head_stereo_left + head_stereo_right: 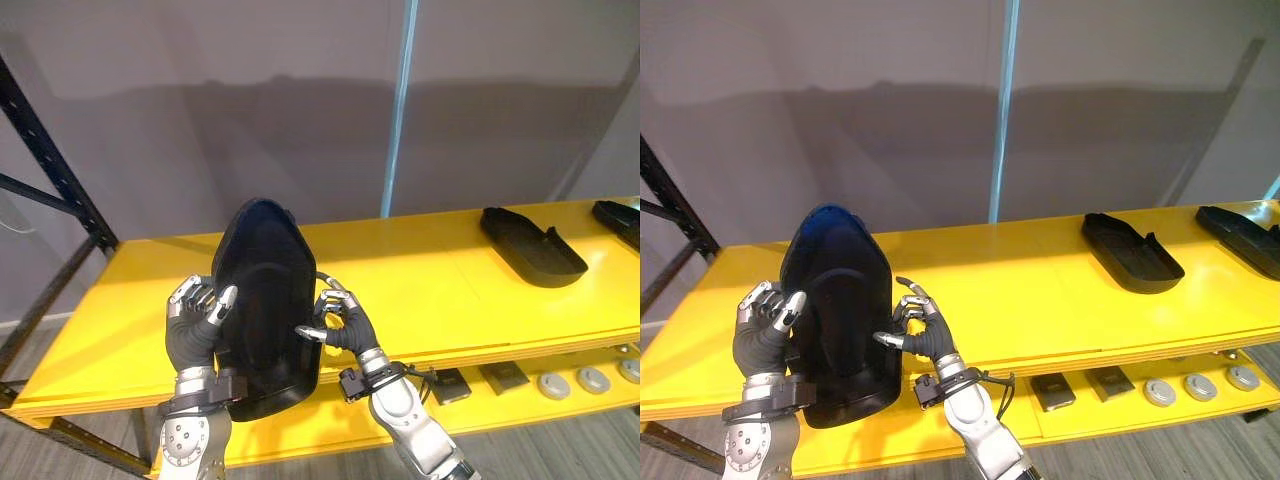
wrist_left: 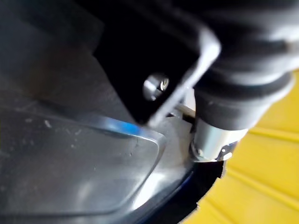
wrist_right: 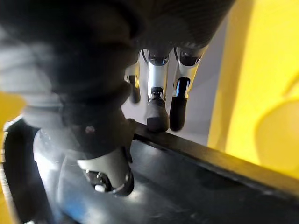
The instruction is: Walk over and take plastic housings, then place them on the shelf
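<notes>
Nearest, at 6 o'clock in the head view, a black glossy plastic housing [image 1: 262, 300], long and rounded like a shell, stands almost upright between the robot's two hands. The left hand [image 1: 198, 322] has its fingers curled against the housing's 9 o'clock edge. The right hand [image 1: 340, 322] is opening at the 3 o'clock rim, with the thumb inside and the fingertips [image 3: 157, 119] beyond the lip. The housing's lower end hangs over the front edge of the bright yellow shelf board [image 1: 420, 290].

The step in hand looks like the placing: the housing is at the shelf but not yet set down. The next move likely calls for reaching forward, tipping the housing flat onto bare board, then loosening the left hand too.

Farther off, at 2 o'clock, a second black plastic housing [image 1: 532, 246] lies flat on the board. A third black housing [image 1: 620, 220] at 3 o'clock is cut off by the edge. On a lower yellow level at 4 o'clock sit small dark blocks [image 1: 450, 385] and grey round discs [image 1: 592, 379], too small to identify. Whether the held housing's lower end touches the shelf cannot be told. From the left wrist, the view is too close to make out that hand's fingers.
</notes>
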### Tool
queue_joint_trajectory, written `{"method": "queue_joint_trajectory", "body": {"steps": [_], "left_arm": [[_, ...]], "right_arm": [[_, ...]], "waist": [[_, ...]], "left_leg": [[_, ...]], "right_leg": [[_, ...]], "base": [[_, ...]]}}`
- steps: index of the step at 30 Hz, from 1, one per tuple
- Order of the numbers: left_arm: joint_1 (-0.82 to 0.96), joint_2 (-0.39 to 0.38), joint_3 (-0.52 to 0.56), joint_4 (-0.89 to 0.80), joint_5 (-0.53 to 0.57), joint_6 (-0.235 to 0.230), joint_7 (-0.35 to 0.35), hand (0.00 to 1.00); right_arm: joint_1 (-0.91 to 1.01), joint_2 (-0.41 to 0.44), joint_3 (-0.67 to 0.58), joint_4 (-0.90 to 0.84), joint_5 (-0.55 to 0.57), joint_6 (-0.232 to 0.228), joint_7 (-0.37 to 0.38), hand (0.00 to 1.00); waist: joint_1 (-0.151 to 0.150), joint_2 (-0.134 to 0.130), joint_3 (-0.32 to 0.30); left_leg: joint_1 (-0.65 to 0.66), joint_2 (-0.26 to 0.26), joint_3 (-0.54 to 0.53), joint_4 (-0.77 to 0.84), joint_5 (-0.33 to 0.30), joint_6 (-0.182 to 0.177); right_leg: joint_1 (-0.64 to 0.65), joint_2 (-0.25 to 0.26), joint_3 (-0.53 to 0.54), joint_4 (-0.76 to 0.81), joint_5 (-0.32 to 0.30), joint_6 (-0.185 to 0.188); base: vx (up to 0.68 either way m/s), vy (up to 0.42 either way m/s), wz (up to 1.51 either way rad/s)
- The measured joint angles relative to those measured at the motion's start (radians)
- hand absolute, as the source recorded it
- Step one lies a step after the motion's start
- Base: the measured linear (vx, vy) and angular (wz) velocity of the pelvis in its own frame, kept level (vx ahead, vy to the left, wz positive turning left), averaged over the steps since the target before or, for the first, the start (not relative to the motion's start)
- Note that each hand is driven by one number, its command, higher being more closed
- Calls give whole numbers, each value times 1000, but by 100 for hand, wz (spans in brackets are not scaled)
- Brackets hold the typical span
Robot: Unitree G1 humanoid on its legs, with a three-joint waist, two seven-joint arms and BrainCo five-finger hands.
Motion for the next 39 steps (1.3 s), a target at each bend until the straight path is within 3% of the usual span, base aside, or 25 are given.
{"method": "queue_joint_trajectory", "body": {"steps": [4,9,16,18,22,27,33,35,39], "left_arm": [[-8,-6,-4,27,62,37,-11,100],[-9,-46,11,81,152,81,8,100],[-98,-60,148,145,164,86,63,100],[-137,-52,162,195,144,87,75,100],[-219,-38,197,295,117,96,92,100],[-340,37,233,432,55,106,102,100],[-503,156,246,672,-70,130,95,100],[-589,213,222,768,-90,140,93,100],[-750,306,148,957,-129,170,71,100]], "right_arm": [[20,2,-116,-125,8,-8,16,0],[25,50,-288,-301,101,-93,-12,0],[116,44,-485,-327,443,-135,29,0],[149,42,-550,-323,532,-136,36,0],[202,37,-625,-306,557,-137,33,0],[323,38,-686,-216,556,-135,28,0],[466,45,-732,-80,522,-91,28,0],[495,45,-731,-62,504,-70,28,0],[497,42,-730,-46,448,-58,28,0]], "waist": [[-6,0,0],[-20,0,-1],[-43,1,-7],[-64,2,-16],[-92,3,-25],[-128,2,-30],[-156,4,-21],[-173,2,12],[-181,-1,60]], "left_leg": [[31,1,-6,-27,0,0],[69,-2,-3,-69,6,1],[81,-2,14,-74,5,0],[81,-2,19,-74,6,1],[74,1,37,-74,7,1],[26,9,58,-74,14,-4],[-23,24,97,-73,17,-11],[-39,29,96,-70,23,-16],[-57,36,105,-69,29,-23]], "right_leg": [[33,5,-6,-28,0,0],[57,5,-3,-43,-1,0],[61,8,17,-43,-2,0],[58,10,21,-43,-1,1],[42,14,41,-42,1,-1],[-14,24,63,-47,15,-9],[-75,40,106,-62,42,-18],[-90,44,105,-62,49,-23],[-113,52,116,-62,58,-26]], "base": [[101,-7,3],[13,16,-2],[-50,9,-7],[-46,1,-5],[-42,5,-15],[-38,0,-15],[-30,-6,-19],[-59,-10,-5],[-53,-5,-8]]}}
